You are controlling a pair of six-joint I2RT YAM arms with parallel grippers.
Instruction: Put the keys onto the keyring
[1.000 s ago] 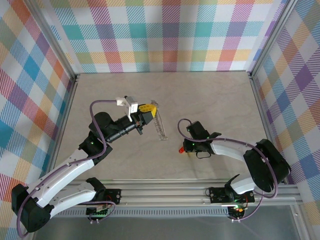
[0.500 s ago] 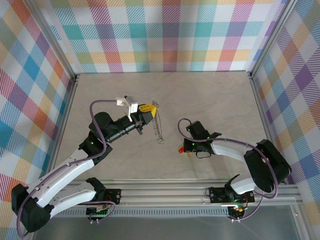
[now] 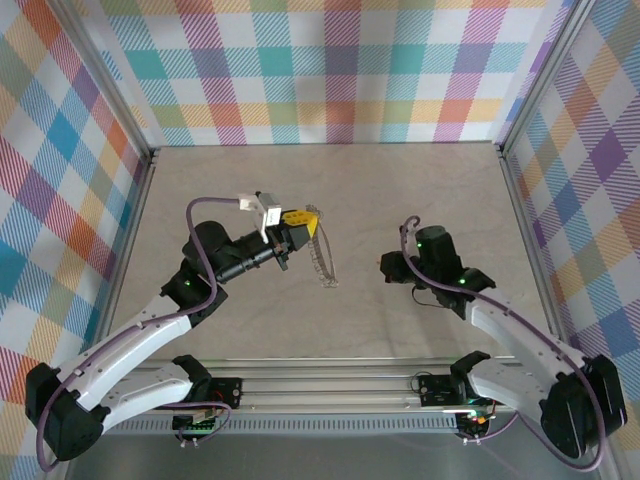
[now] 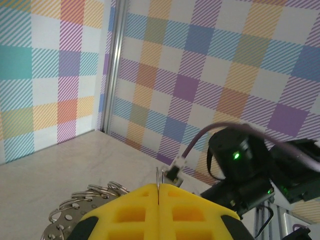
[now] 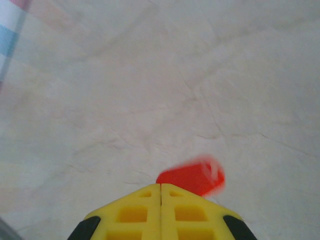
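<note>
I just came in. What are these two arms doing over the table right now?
The arms are working to get a key onto a keyring. The left end effector is shut on the rim of the keyring, holding it up on edge over the table. The right end effector is shut, with the key at its tips, apparently pinched; its red head looks blurred. The two are apart, and the key is not yet on the ring.

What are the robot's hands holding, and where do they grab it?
The left gripper pinches the keyring by its rim. The right gripper seems to hold the key, its red head poking out; the pinched part is hidden.
</note>
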